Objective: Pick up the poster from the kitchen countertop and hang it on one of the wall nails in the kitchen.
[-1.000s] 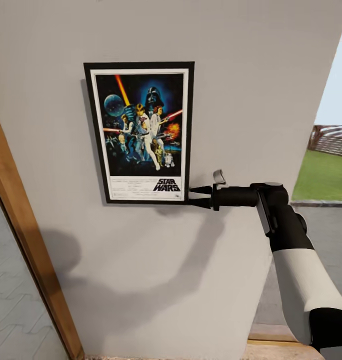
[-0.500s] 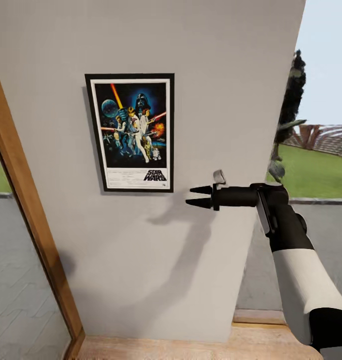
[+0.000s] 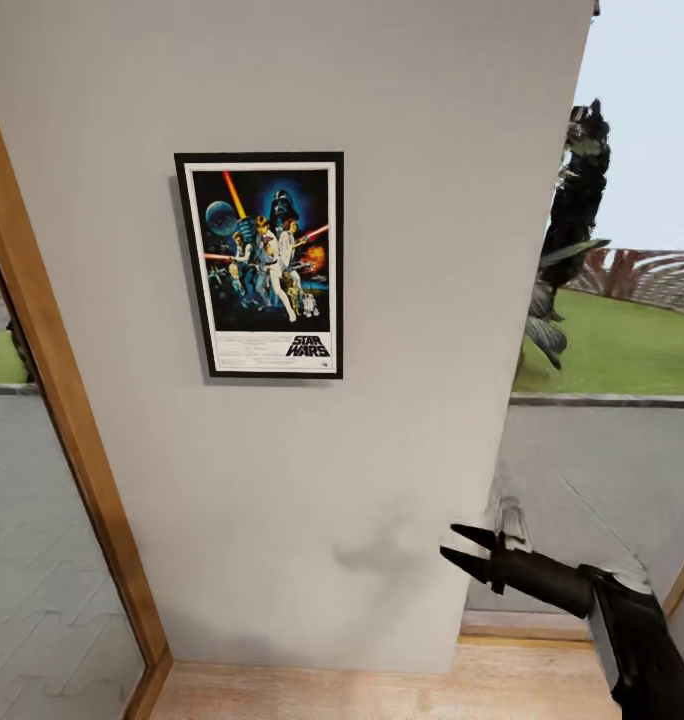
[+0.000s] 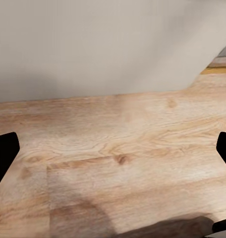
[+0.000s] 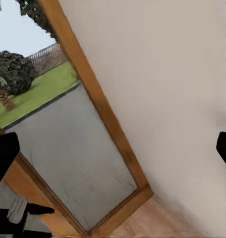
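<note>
On the pale grey wall [image 3: 422, 250], your one poster [image 3: 260, 266] hangs upright, reading "STAR WARS" along its lower white strip.

Your right gripper [image 3: 462, 549] now sits low beside the wall's foot, well below and to the right of the poster, fingers slightly spread and holding nothing; half a second ago it hovered just off the frame's lower right corner. One wooden door frame [image 3: 57, 420] runs down the left. From the left wrist, your left gripper [image 4: 113, 148] shows two fingertips wide apart over wood-grain floor [image 4: 118, 168].
</note>
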